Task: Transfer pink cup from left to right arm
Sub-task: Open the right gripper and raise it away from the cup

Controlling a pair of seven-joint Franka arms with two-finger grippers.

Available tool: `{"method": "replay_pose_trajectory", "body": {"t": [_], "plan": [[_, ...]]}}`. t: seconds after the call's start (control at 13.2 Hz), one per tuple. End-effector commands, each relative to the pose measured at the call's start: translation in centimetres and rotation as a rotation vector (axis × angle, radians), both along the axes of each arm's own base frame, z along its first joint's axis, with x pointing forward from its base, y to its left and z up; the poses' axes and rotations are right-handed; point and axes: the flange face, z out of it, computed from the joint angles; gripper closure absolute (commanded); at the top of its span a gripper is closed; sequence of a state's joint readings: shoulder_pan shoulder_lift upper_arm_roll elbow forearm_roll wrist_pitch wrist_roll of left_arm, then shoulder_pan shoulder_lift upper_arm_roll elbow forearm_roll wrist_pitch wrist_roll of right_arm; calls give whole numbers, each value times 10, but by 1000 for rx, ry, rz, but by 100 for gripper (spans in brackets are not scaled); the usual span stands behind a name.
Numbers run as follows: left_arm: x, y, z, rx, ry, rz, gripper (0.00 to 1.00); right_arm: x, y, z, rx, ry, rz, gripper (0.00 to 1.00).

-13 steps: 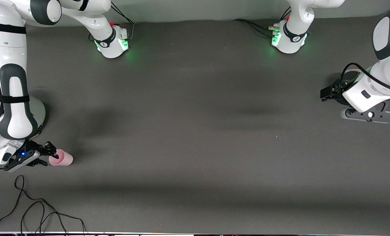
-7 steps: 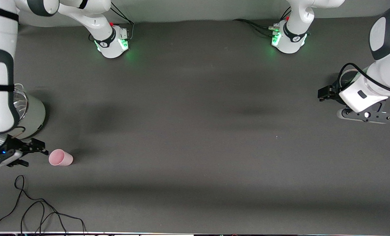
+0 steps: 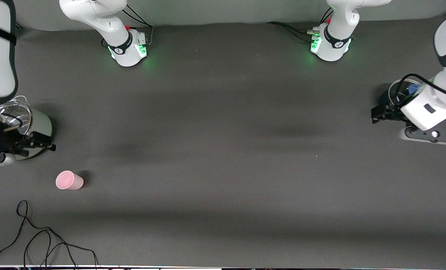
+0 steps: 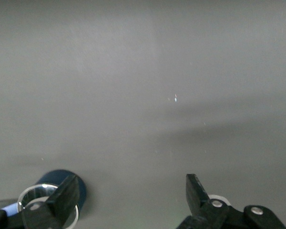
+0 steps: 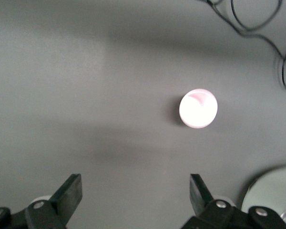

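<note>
Pink cup: you have the pink cup (image 3: pixel 69 180) standing upright and alone on the table (image 3: pixel 223 150), in the lower left of the front view, toward the right arm's end of the table; nothing touches it. In the right wrist view it shows from above as a pale round rim (image 5: pixel 198 109), right of centre.

Right gripper: your right gripper (image 3: pixel 39 144) is at the left edge of the front view, up in the air over the steel pot, apart from the cup. Its fingers (image 5: pixel 71 191) are spread wide and released — nothing between them, only bare table.

Left gripper: your left gripper (image 3: pixel 380 112) hangs at the right edge of the front view, over a dark round container. Its fingers (image 4: pixel 195 193) are parted and empty; the left arm waits there, well apart from the cup.

Steel pot: the pot with a glass lid (image 3: pixel 24 120) sits at the left edge of the front view, higher in the frame than the cup; its pale rim (image 5: pixel 271 188) shows at the lower right corner of the right wrist view.

Dark container: a round dark container (image 3: pixel 399 90) — partly hidden by the left arm — shows in the left wrist view as a blue cylinder (image 4: pixel 62 183) at the lower left.

Cable: a black cable (image 3: pixel 39 240) loops on the table in the lower left corner of the front view, nearer the camera than the cup.
</note>
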State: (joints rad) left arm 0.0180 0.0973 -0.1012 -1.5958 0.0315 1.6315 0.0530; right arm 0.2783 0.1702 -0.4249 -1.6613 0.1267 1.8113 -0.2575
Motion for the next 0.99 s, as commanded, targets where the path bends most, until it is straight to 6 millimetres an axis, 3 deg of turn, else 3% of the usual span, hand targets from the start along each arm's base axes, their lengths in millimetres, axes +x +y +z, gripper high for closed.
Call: {"method": "replay_pose_trajectory", "body": {"t": [0.0, 0.15, 0.38, 0.91], "plan": [[-16, 6, 14, 5, -46, 2, 0, -31, 29, 33, -36, 37, -150, 0], [-21, 10, 11, 6, -84, 10, 0, -48, 42, 55, -48, 37, -187, 0], [-18, 14, -5, 9, -38, 33, 0, -64, 36, 76, -36, 37, -187, 0], [-17, 15, -10, 7, -27, 32, 0, -64, 21, 92, -63, 13, -209, 0]]}}
